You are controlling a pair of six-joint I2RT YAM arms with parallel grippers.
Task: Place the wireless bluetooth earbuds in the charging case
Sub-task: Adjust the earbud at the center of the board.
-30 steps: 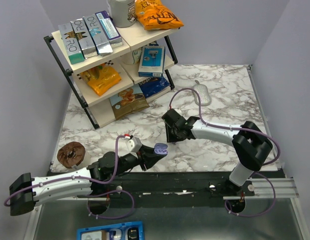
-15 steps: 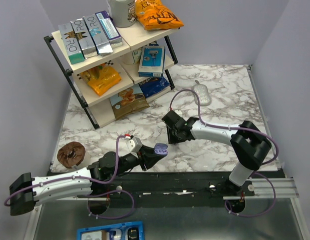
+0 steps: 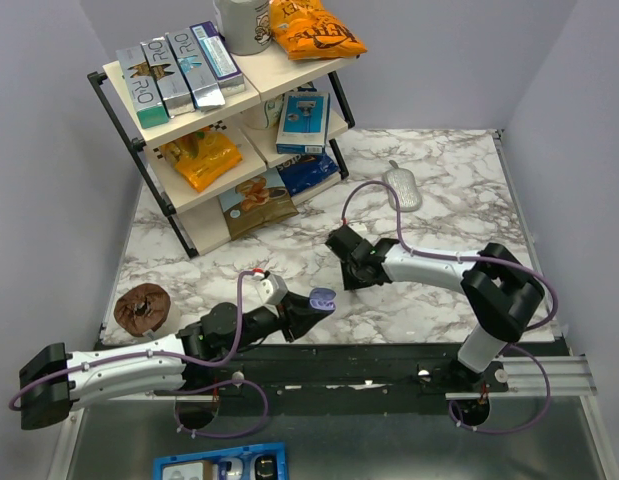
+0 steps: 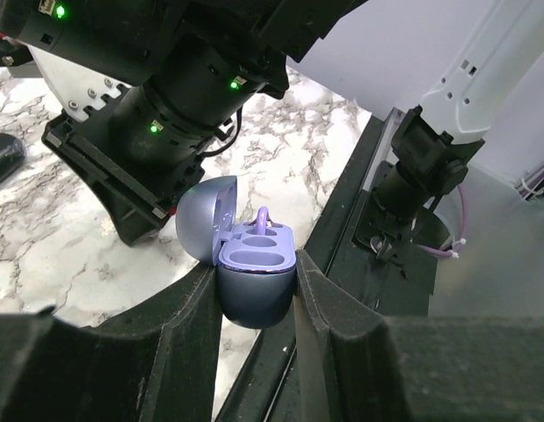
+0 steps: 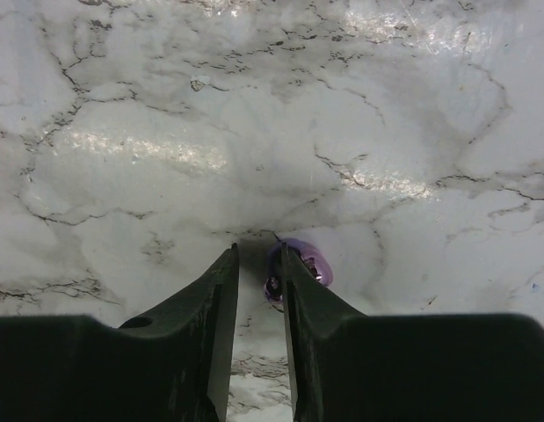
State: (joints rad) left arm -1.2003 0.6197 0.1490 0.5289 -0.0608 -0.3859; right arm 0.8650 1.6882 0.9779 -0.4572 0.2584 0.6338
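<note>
My left gripper (image 3: 311, 305) is shut on the periwinkle charging case (image 3: 322, 297) and holds it above the table's near edge. In the left wrist view the case (image 4: 254, 294) sits between the fingers, lid (image 4: 204, 220) open, with a purple stem (image 4: 263, 217) standing in the far socket. My right gripper (image 3: 351, 272) is down at the marble, just beyond the case. In the right wrist view the gripper (image 5: 257, 255) is narrowly open with nothing gripped. A translucent purple earbud (image 5: 314, 264) lies at its right fingertip, mostly outside the gap. The black earbuds are out of view.
A shelf rack (image 3: 219, 130) with boxes and snack bags stands at the back left. A crumpled brown bag-like item lies at the left. A pale oval item (image 3: 402, 188) lies at the back right.
My right gripper has shifted slightly right, low over the marble. My left gripper has dipped slightly with the case in it.
</note>
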